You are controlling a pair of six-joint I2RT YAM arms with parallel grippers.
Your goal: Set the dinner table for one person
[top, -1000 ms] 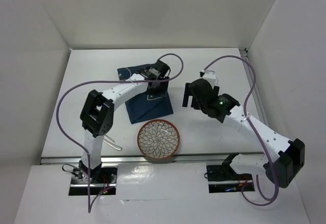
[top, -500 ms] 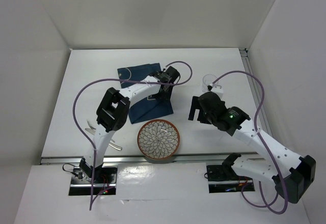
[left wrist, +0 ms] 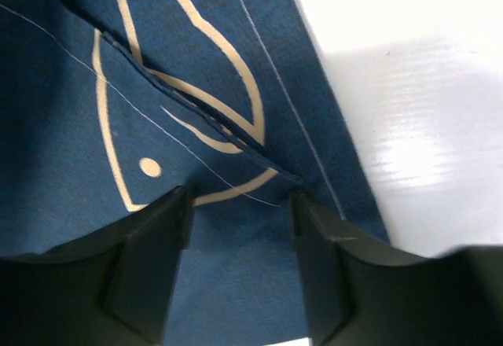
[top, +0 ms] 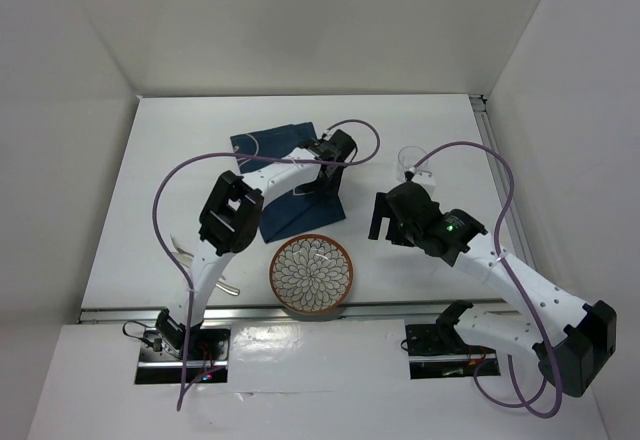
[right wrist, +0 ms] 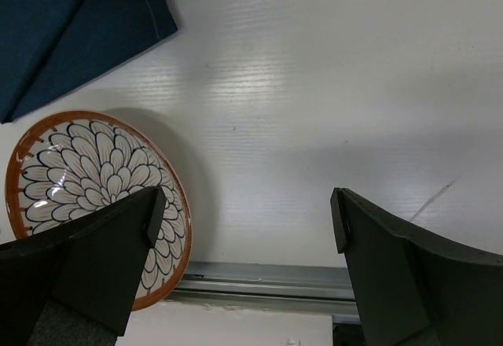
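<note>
The white dinner table (top: 180,160) carries a navy placemat (top: 290,195) with a pale fish drawing, partly folded over itself. My left gripper (top: 325,175) is low over its right part. In the left wrist view the left gripper (left wrist: 240,232) is open, with cloth and a raised fold (left wrist: 212,126) between the fingers (left wrist: 149,259). A brown-rimmed plate (top: 311,275) with a petal pattern sits at the near edge. My right gripper (top: 385,215) is open and empty to the right of the plate (right wrist: 86,181), above bare table (right wrist: 314,86).
The aluminium rail (right wrist: 259,279) runs along the near edge, just below the plate. Metal cutlery (top: 228,286) lies near the left arm's base, partly hidden by it. What looks like a clear glass (top: 408,160) stands behind the right gripper. White walls enclose the table.
My left gripper has moved down to the placemat, and the cloth's near right part has shifted. My right gripper has drawn back toward the near edge.
</note>
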